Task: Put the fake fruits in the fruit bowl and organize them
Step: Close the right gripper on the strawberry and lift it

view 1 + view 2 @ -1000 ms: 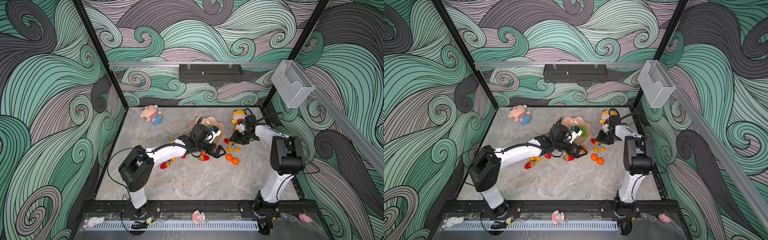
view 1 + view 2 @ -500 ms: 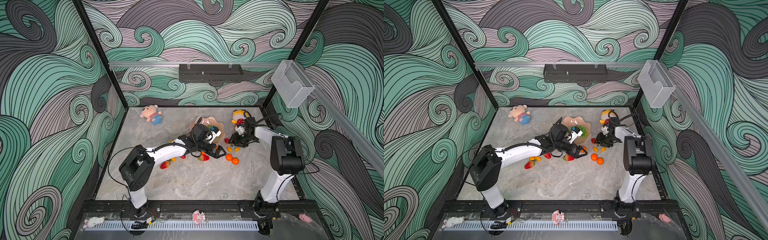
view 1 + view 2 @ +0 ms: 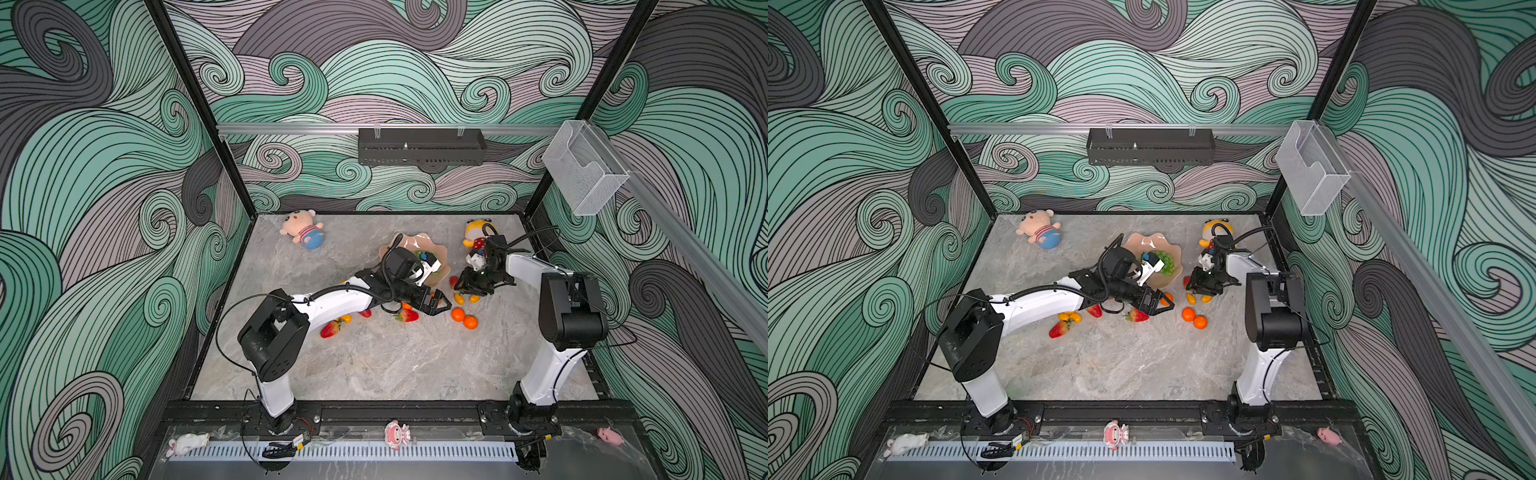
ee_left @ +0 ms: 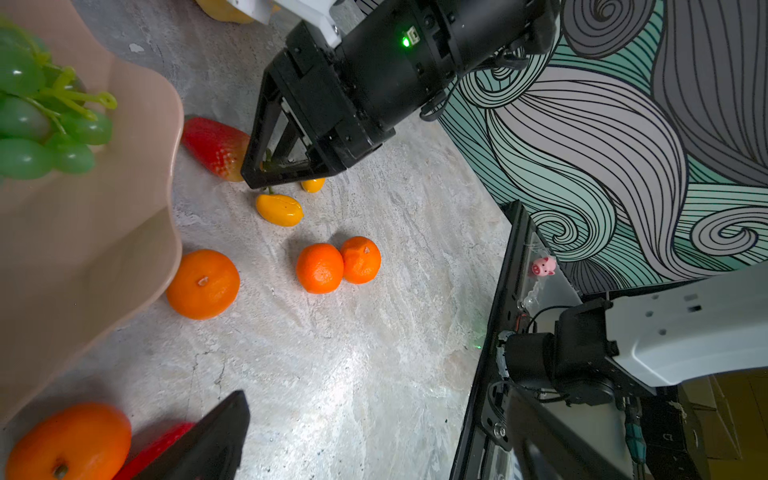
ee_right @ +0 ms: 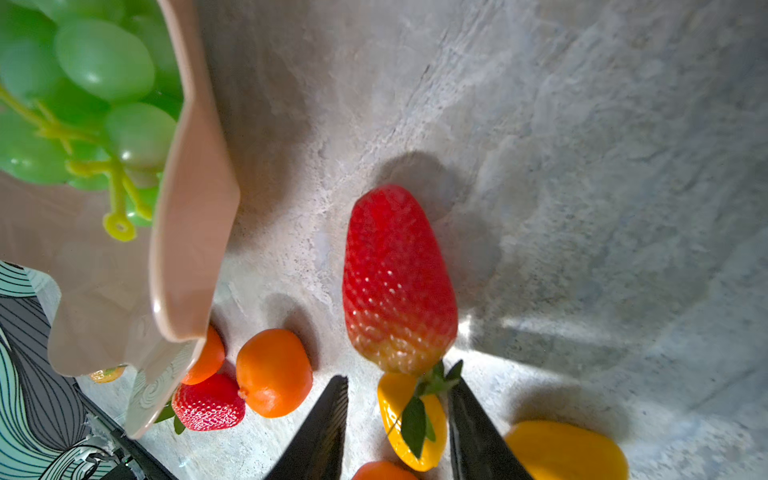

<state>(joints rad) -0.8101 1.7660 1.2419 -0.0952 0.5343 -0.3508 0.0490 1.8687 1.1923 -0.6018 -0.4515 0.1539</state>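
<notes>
The shallow salmon-pink glossy bowl with a scalloped rim [image 3: 432,245] sits towards the back of the grey marble surface [image 3: 374,365] and holds one green plastic grape bunch [image 3: 1165,261]. Loose around it lie four red strawberries [image 3: 1059,329], four orange tangerines [image 4: 203,284] and four yellow kumquats [image 4: 279,210]. The left hand [image 3: 439,306] gapes wide and empty, while the right hand [image 5: 398,376] has its jaws apart astride a kumquat
</notes>
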